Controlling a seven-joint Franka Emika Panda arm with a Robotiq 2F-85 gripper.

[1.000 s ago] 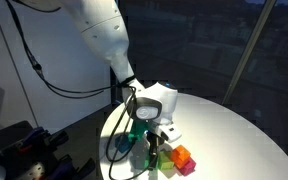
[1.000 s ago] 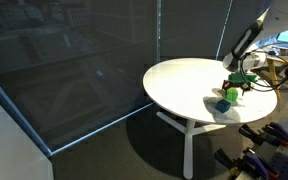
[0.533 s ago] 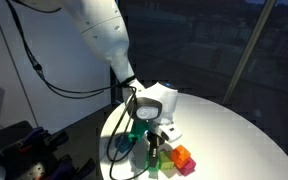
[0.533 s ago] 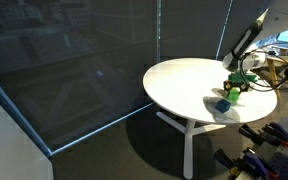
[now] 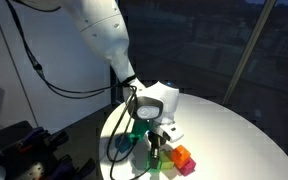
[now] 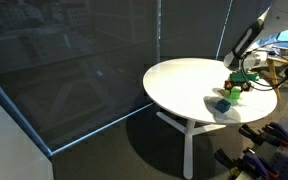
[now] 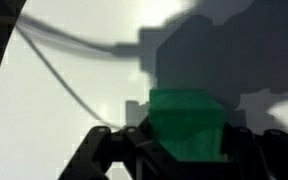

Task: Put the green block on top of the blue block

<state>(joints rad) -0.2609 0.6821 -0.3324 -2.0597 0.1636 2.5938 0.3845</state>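
In the wrist view the green block (image 7: 184, 120) fills the gap between my gripper's (image 7: 184, 142) two dark fingers, which press on its sides, so the gripper is shut on it. It rests on or just above the white table. In an exterior view the gripper (image 5: 149, 142) hangs low over the table's near edge, with green showing beside its fingers. The blue block (image 6: 223, 104) sits alone on the round table, a short way from the gripper (image 6: 240, 84). It does not show in the wrist view.
An orange block (image 5: 182, 153) and a pink one (image 5: 188, 166) lie right beside the gripper, with a lime block (image 5: 154, 160) beside the fingers. Black cables (image 5: 119, 145) loop over the table edge (image 5: 274, 140). The round white table (image 6: 179, 85) stands on a pedestal.
The jaws have closed onto the green block. The arm and the other blocks have hardly moved.
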